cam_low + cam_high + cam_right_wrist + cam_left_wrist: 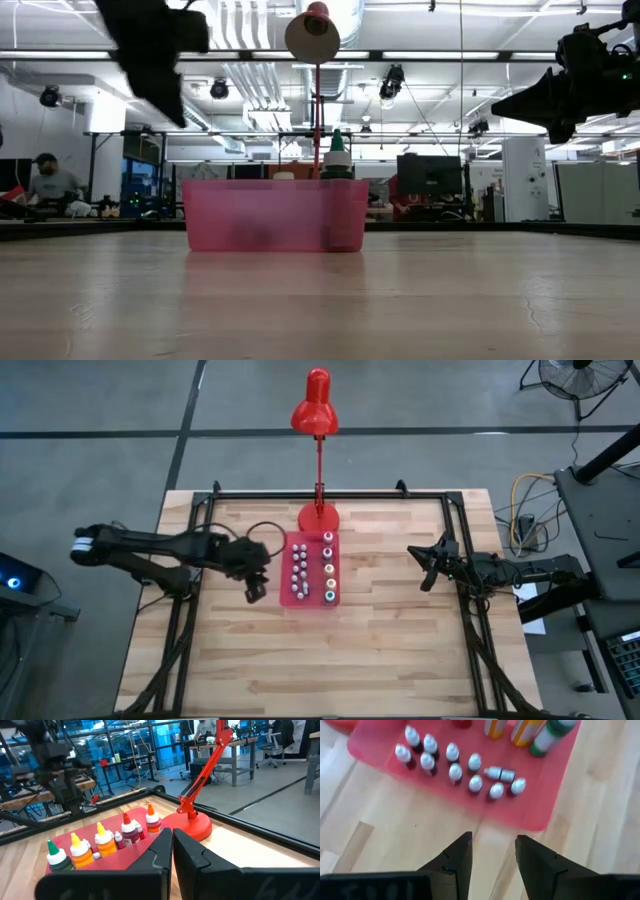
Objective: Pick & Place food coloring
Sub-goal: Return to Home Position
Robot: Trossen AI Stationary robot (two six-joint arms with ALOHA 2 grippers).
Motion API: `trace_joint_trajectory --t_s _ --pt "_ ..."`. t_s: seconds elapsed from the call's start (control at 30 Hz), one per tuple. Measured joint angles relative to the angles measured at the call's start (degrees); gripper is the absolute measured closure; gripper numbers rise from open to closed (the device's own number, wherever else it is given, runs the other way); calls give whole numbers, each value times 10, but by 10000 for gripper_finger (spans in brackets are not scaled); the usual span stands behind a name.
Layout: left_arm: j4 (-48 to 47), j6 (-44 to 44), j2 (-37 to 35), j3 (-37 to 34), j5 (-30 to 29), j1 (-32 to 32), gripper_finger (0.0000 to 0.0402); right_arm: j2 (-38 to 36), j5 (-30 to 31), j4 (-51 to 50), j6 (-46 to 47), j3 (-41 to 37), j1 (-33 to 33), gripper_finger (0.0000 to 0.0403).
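Note:
The food coloring stands in a flat red tray (292, 601) at the table's middle. Small white-capped bottles (452, 762) fill its left half, and one of them (499, 773) lies on its side. Bigger bottles with coloured caps (329, 568) stand in a row along its right half, also visible in the right wrist view (102, 840). My left gripper (256, 590) hangs open above the bare wood just left of the tray's near-left corner, with nothing between its fingers (462, 850). My right gripper (425, 565) is shut and held level well right of the tray, raised off the table.
A red desk lamp stands with its base (318, 517) just behind the tray, its arm reaching up and back. A black frame (330, 494) runs along the table's far and side edges. Bare wood lies in front of the tray (320, 660).

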Motion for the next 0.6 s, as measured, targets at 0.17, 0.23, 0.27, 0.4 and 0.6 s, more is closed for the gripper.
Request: trace_joint_trajectory --t_s 0.17,0.23,0.27,0.4,0.6 --pt "60 31 -81 -110 0 13 280 0 0 0 0 0 0 394" --pt "90 32 -110 -153 0 21 280 0 0 0 0 0 0 394" --pt "105 29 -124 -175 0 24 280 0 0 0 0 0 0 394" --pt "173 18 -177 -255 2 36 280 0 0 0 0 0 0 394" --pt "277 38 -256 -368 5 45 280 0 0 0 0 0 0 394"
